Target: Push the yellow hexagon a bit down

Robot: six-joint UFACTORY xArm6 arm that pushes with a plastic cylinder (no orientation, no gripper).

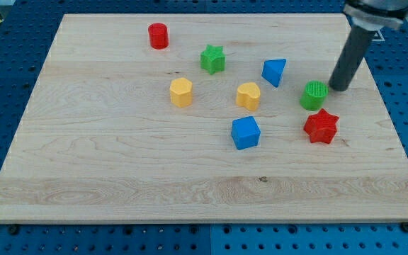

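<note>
Yellow hexagon [180, 92] rests left of centre on the table [119, 184], untouched. My tip [340, 88], which carries no claw, stands just right of the green cylinder [314, 95], well apart. The push is not yet begun.

My tip [338, 88] sits just right of the green cylinder [314, 95], far right of the yellow hexagon [180, 93].

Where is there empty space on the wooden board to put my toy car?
The wide strip along the view's bottom, below the blue cube and red star, is bare. So is the view's left side, beside the yellow hexagon. The middle is crowded. My tip sits just right of the green cylinder.
</note>
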